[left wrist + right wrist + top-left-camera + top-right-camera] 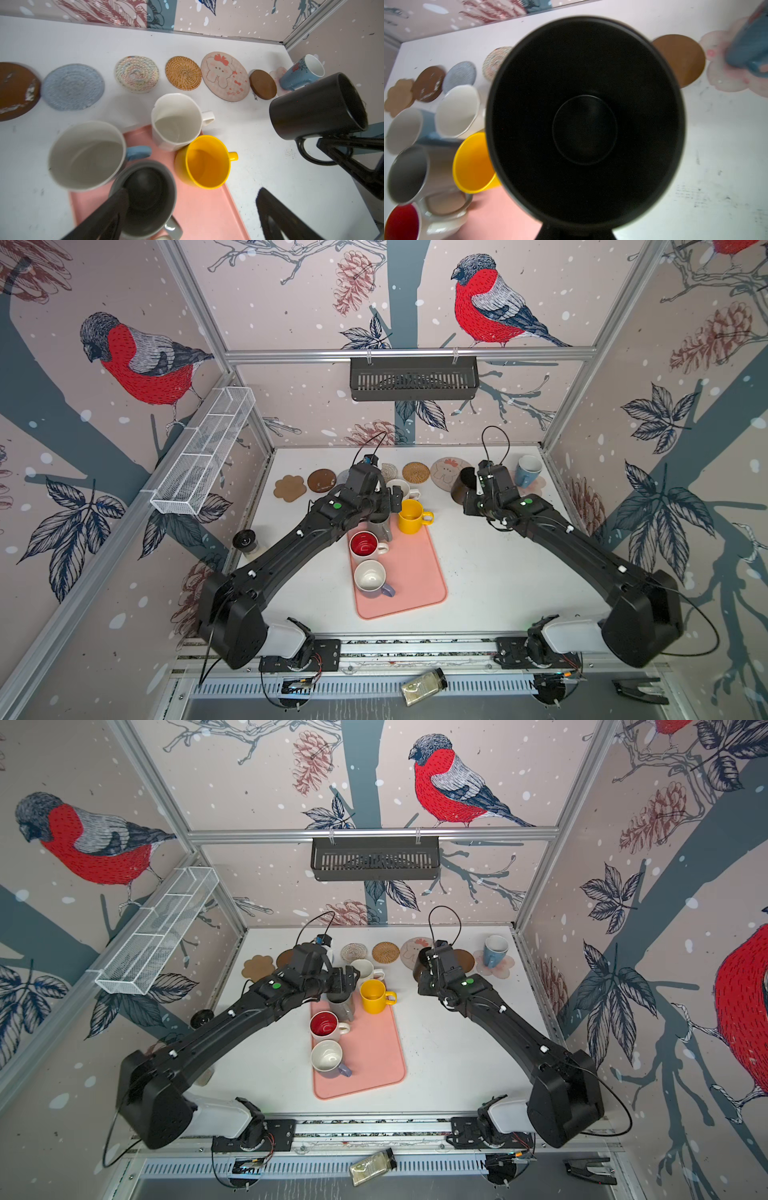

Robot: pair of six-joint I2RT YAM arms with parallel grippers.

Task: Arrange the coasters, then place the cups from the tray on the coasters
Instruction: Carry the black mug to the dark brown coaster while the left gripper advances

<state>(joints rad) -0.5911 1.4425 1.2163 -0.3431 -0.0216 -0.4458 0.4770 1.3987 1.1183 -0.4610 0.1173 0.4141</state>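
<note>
In a top view the right gripper (476, 494) clamps the handle of the black cup (462, 486), which hangs tilted off the table beside the brown coaster (466, 961); it may swivel in the grip. Left wrist view: the left gripper (193, 195) gapes wide over the grey cup (145, 197) on the tray (207, 218), so a finger could knock it. Right wrist view: the black cup leaves the brown coaster mostly in view.

Bright, even light covered the white tabletop (478, 572), leaving only faint, soft shadows. Both top views were sharp but stretched toward their edges. The matt black mug (583, 62) filled the right wrist view, blurred and dark.
</note>
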